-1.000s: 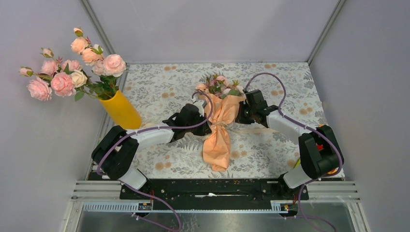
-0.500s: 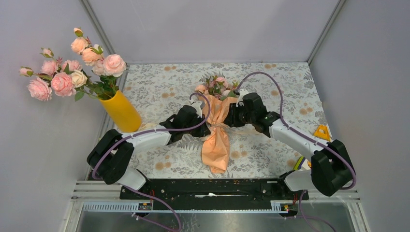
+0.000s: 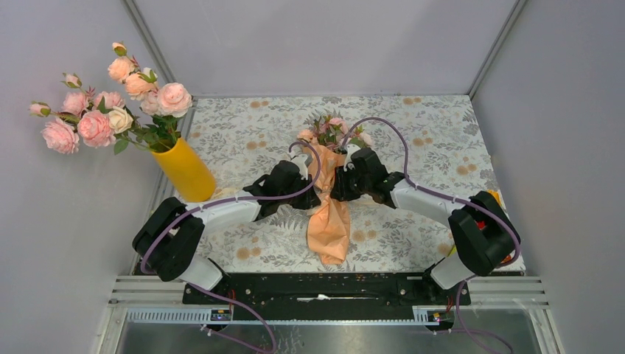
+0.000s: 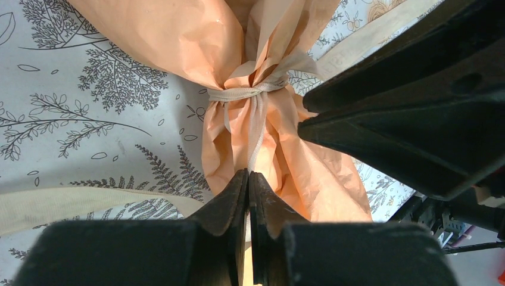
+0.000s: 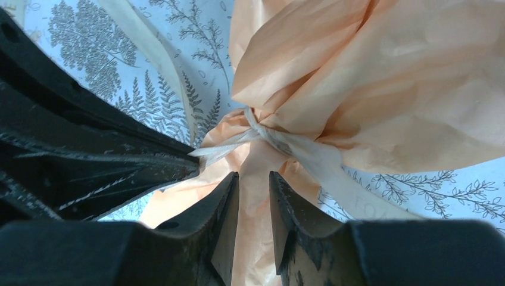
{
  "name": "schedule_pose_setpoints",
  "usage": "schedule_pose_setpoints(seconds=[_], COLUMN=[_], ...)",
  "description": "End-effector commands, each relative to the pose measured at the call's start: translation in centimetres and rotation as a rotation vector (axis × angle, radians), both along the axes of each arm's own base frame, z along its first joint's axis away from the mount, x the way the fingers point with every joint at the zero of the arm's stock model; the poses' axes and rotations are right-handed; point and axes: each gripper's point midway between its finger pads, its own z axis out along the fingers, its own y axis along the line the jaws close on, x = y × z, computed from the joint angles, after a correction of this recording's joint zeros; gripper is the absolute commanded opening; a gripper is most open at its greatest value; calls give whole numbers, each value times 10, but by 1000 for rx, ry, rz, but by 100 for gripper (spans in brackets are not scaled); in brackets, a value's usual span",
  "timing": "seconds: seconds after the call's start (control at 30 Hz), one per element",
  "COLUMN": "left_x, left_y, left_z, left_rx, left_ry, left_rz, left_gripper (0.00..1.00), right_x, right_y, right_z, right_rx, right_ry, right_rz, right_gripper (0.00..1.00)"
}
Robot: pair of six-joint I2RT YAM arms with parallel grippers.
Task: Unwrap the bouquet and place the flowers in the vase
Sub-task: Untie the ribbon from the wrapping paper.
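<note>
My right gripper [image 5: 253,177] has closed in at frame centre, jaws now narrowly parted; left gripper [image 4: 248,174] pinches the ribbon [image 4: 250,92]; bouquet [image 3: 329,221] still tied.

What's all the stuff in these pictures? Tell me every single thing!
bouquet: one, peach-orange paper cone, lying in the centre.
ribbon: one, beige, knotted around the bouquet.
flowers: a few, pink, poking from the bouquet's far end.
vase: one, yellow, at the left.
big roses: one bunch, pale pink and peach, in the vase.
tablecloth: one, white, leaf-printed, underneath.
left claw: one, black, shut on a ribbon tail.
right claw: one, black, open by the knot.
</note>
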Motion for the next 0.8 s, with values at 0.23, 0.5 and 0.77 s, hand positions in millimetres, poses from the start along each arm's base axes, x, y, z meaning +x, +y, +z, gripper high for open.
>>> schedule_pose_setpoints(seconds=[0.23, 0.5, 0.77], left_x=[4, 5, 6], left_y=[0, -1, -1], left_z=[7, 9, 10], left_rx=[-3, -6, -2], left_ry=[-34, -37, -41], left_rz=[12, 8, 9], left_gripper=[7, 7, 6], right_x=[30, 36, 32], right_y=[10, 12, 11], right_z=[6, 1, -15], right_rx=[-8, -29, -56], right_ry=[-83, -82, -50], right_rz=[-62, -64, -56], right_gripper=[33, 36, 30])
